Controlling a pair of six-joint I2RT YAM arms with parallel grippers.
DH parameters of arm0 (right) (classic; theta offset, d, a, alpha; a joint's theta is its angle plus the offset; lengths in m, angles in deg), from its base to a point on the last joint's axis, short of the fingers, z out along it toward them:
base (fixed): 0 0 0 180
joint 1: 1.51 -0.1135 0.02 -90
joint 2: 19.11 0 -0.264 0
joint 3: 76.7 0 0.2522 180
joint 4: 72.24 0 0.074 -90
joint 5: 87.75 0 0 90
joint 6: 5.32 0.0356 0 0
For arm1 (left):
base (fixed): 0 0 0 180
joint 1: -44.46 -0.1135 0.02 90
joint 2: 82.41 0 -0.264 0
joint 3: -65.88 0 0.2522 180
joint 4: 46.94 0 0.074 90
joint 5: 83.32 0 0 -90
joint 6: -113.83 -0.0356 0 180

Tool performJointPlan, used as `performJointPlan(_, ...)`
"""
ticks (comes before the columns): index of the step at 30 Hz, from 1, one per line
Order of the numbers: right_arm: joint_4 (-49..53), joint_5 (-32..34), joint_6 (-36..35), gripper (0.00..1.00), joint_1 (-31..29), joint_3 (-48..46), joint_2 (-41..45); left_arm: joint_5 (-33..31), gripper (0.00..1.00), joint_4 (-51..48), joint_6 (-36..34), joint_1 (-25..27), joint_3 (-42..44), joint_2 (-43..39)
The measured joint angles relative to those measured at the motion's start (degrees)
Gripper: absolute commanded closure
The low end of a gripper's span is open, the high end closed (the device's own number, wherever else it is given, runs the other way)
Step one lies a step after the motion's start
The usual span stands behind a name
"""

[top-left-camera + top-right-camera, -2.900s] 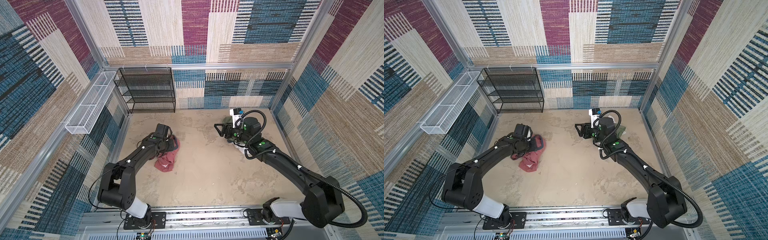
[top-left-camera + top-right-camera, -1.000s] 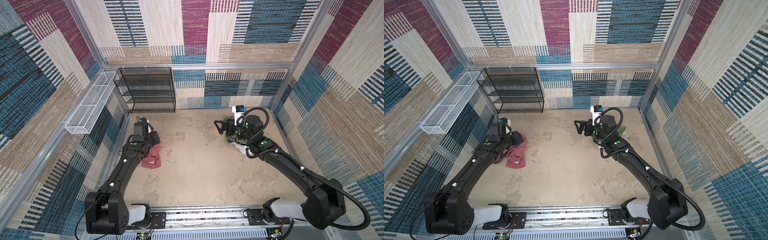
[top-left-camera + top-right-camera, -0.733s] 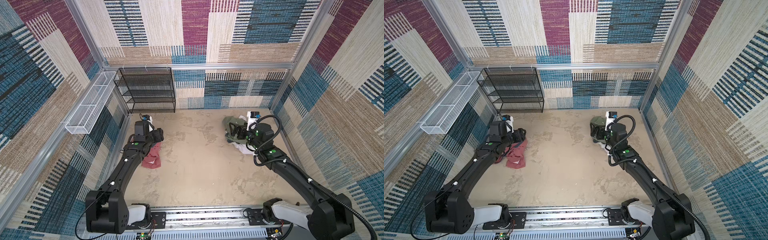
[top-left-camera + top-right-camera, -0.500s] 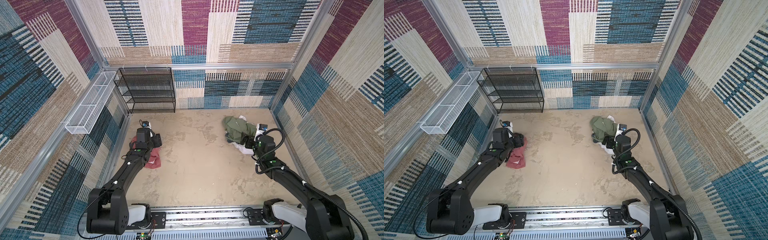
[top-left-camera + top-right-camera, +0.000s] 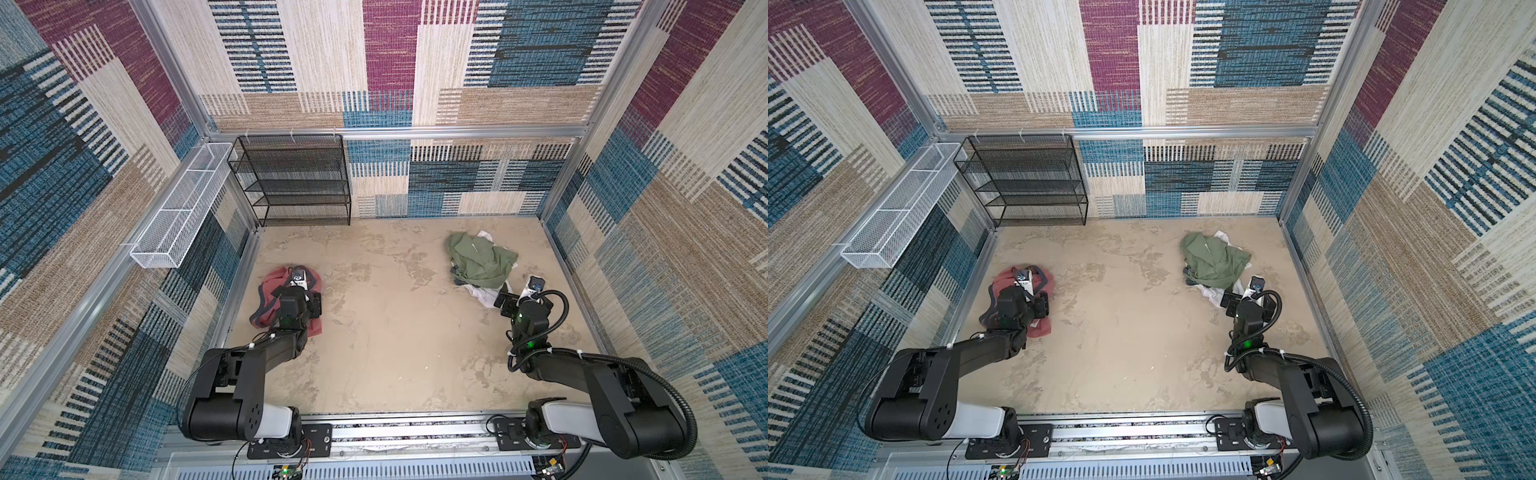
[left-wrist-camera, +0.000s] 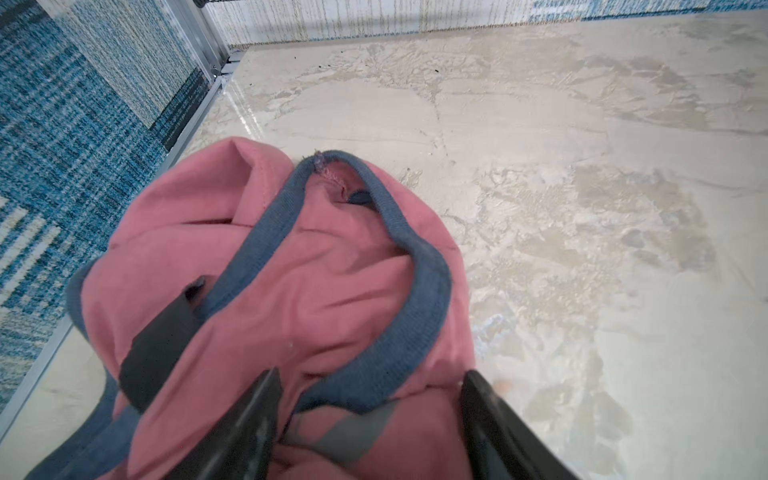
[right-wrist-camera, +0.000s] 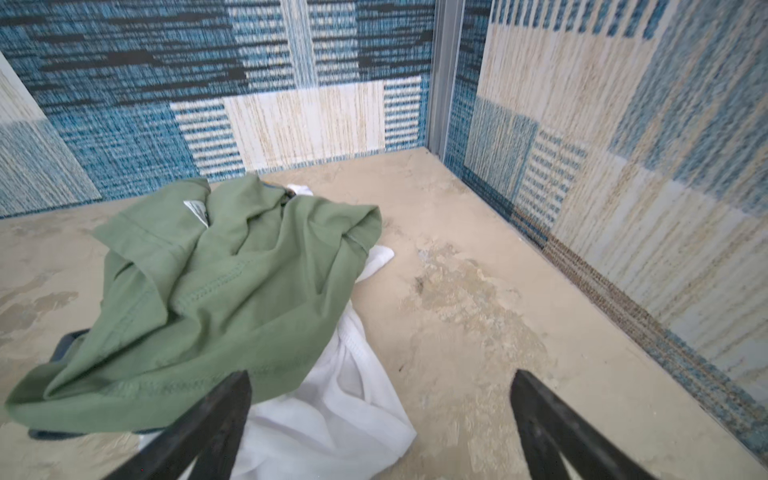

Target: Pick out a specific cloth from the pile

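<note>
My left gripper [image 6: 372, 374] hangs with its fingers spread, pinching nothing, just over the cloth [image 6: 291, 266]. The cloth lies crumpled on the floor [image 5: 395, 332], left of centre in both top views, close to the left wall [image 5: 199, 291]. My left arm [image 5: 266, 353] is folded, elbow low by the rail [image 5: 415, 430] at lower left. My right gripper [image 7: 382, 376] is spread wide and empty, beside the white garment [image 7: 332, 407] at the edge of the pile [image 5: 478, 259], right of centre, with the olive-green garment [image 7: 216, 282] on top.

Garments: three, one dusty-red cloth [image 5: 272, 282], one olive-green garment [image 5: 478, 262], one white garment [image 5: 482, 297] | robot arms: two, left arm [image 5: 274, 353] and right arm [image 5: 582, 368] | black mesh rack [image 5: 299, 183]: one | white wire basket [image 5: 183, 212]: one
</note>
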Motion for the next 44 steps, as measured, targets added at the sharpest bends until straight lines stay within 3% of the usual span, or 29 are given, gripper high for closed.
performJointPlan(8, -14.60, -3.96, -4.31, 0.00, 1.38, -1.66, -5.62, 3.76, 0.29, 11.63, -0.83, -1.33, 1.75, 4.00)
performJointPlan(17, -22.53, -13.51, -6.51, 0.00, 3.93, -1.64, -11.50, 5.75, 0.28, 13.64, -0.83, -1.95, 1.64, 4.70)
performJointPlan(27, -20.37, -20.65, -5.60, 0.00, 7.10, 0.57, -13.27, 7.30, 0.26, 12.50, -0.81, -2.73, 0.07, 5.05)
performJointPlan(44, -19.78, -21.57, -5.57, 0.00, 7.10, 0.79, -13.27, 7.54, 0.26, 11.91, -0.79, -2.82, 0.07, 5.05)
